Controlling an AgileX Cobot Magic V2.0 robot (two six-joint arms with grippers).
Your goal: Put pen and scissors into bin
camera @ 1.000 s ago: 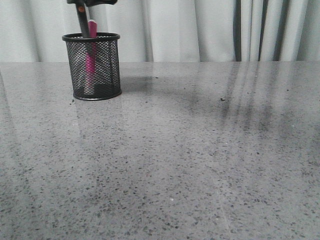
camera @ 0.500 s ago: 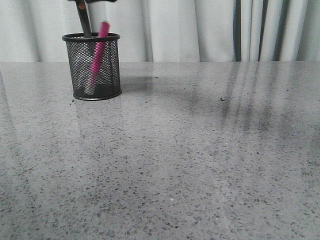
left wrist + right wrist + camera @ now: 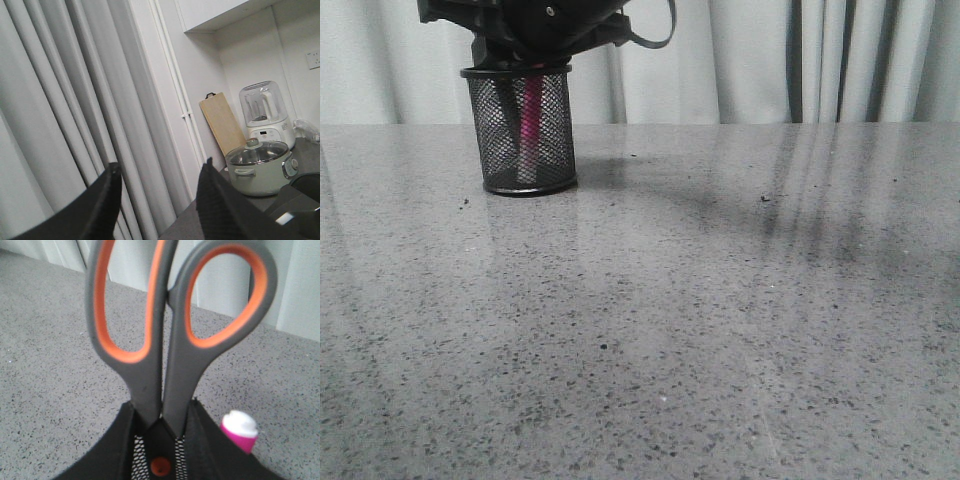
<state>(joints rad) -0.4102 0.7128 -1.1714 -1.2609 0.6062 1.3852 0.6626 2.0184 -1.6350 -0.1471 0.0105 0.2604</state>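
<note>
A grey speckled worktop point(image 3: 720, 330) stretches in front of pale curtains point(image 3: 740, 60). Near its far left stands the bin point(image 3: 525, 130), a black mesh cup. The pink pen point(image 3: 530, 115) stands inside it, seen through the mesh. The dark right arm point(image 3: 535, 25) sits directly over the bin and hides its opening from the front.

The right wrist view shows what the front cannot. The right claw point(image 3: 160, 440) is closed on the scissors point(image 3: 160, 335) just above their orange pivot screw. Their grey and orange handles point up, their blades go down into the mesh, and the pen's white end shows just beside them.

The left wrist view faces away from the worktop. The left claw point(image 3: 157, 200) hangs open and empty before curtains, with a lidded pot point(image 3: 260, 167), a blender point(image 3: 262, 112) and a wooden board point(image 3: 222, 122) beyond.
</note>
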